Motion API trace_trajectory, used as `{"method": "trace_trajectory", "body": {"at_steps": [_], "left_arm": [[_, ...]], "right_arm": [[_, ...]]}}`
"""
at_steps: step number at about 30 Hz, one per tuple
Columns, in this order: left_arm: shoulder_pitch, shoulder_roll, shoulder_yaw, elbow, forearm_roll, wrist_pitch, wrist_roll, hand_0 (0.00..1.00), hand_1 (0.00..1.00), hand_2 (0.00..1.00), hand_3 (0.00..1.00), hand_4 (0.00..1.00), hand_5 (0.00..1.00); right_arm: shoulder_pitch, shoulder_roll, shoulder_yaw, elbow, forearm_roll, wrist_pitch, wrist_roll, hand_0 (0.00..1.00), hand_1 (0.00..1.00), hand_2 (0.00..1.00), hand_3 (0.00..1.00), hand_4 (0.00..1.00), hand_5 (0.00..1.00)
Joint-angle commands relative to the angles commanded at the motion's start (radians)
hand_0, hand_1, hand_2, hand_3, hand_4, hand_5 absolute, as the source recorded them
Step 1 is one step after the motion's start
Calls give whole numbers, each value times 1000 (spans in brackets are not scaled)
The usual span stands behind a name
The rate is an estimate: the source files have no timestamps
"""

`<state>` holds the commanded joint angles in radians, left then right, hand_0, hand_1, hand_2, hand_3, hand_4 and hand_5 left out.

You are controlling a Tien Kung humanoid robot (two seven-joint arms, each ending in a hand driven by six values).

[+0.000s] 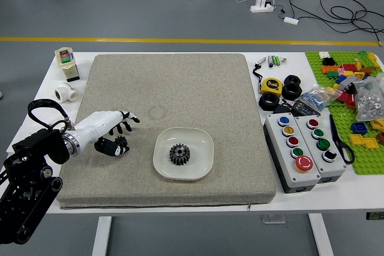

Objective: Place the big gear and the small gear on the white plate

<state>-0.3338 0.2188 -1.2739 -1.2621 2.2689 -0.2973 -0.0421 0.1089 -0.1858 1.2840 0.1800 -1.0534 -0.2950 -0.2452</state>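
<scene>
The black gear (179,154) lies flat, hub up, inside the white plate's (201,148) rim, with room all around; the left hand (101,125), loosely open, is apart from the plate.

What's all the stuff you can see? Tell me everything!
Table: one, white, middle
Mat: one, beige-grey, on table
Plate: one, white, on mat
Gear: one, black, on plate
Small dark thing: one, maybe another gear, by left hand's thumb
Device: one, cream, table's far left
Pipe fitting: one, white, left
Tape measure: one, yellow, right
Rings: three, black, right
Button boxes: two, grey, right
Scissors: one, black, right
Bricks: many, colourful, far right
Cables: several, black and white, floor
Left hand: one, white and black, above mat
Left arm: one, black, left
</scene>
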Motion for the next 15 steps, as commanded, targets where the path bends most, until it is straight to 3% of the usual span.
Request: {"method": "trace_trajectory", "body": {"at_steps": [9, 10, 15], "left_arm": [[9, 0, -10, 22, 0, -34, 1, 336, 461, 517, 676, 137, 2], [10, 1, -10, 19, 0, -42, 0, 320, 447, 504, 650, 39, 2], [14, 3, -9, 3, 0, -50, -1, 320, 447, 504, 650, 39, 2]], "right_arm": [[-2, 0, 0, 0, 2, 0, 1, 602, 609, 697, 565, 763, 711], [-2, 0, 0, 0, 3, 0, 1, 602, 609, 697, 565, 763, 712], [-1, -1, 0, 0, 4, 1, 2, 602, 609, 697, 565, 763, 712]]}}
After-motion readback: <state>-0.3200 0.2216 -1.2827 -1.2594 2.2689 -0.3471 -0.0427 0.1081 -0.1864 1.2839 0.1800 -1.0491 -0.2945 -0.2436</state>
